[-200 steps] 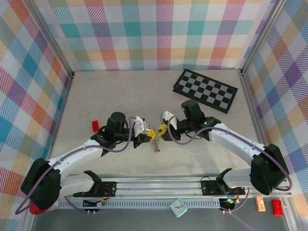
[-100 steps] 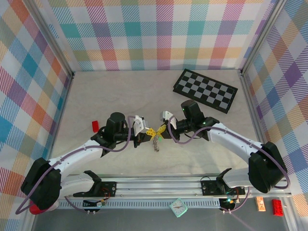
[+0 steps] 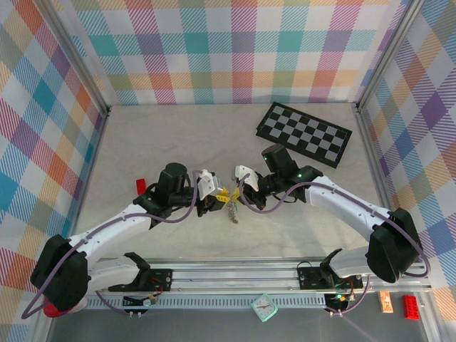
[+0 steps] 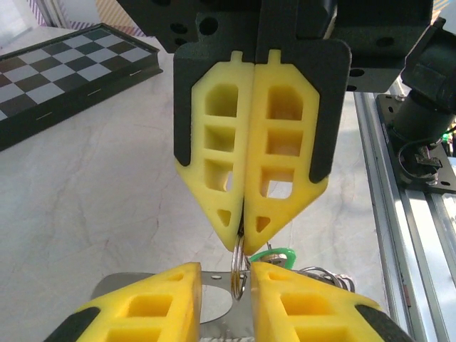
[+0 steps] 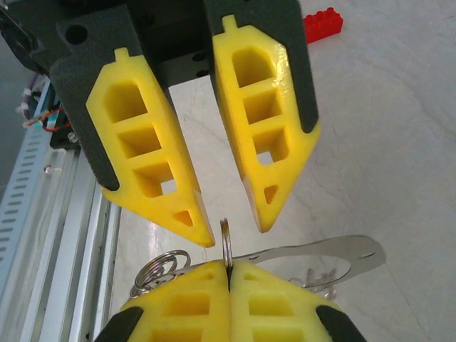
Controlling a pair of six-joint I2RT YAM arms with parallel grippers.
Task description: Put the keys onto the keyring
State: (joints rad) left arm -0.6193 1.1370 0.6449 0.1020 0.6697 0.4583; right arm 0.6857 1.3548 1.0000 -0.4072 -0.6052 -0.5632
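Well, keyring [image 5: 225,239]: a thin grey hoop seen edge-on, held up off the table, left of the chequered board [image 3: 305,134] and nearer the arm bases than it is.
Right gripper [image 5: 228,267]: yellow fingers pressed together, the hoop's edge pinched in the seam between them; in the left wrist view the hoop hangs out of their tips.
Left gripper [image 4: 226,269]: fingers apart, facing the right one tip to tip, on its far side from the chequered board. The hoop stands in the gap between them, and from the right wrist camera neither finger looks to be touching it.
Green key [image 4: 274,254]: its plastic head shows just beside the hoop, under the right gripper's tips.
Other metal: a flat silvery piece [image 5: 320,253] and some small wire rings [image 5: 157,267] hang close by the hoop.
Table [image 3: 178,142]: pale, marbled and flat. A red brick [image 3: 141,187] lies well apart from the chequered board, beyond the left arm.
Room: checked walls [image 3: 228,50] in pastel colours on three sides, and a metal rail [image 3: 235,274] along the near edge, far from the chequered board.
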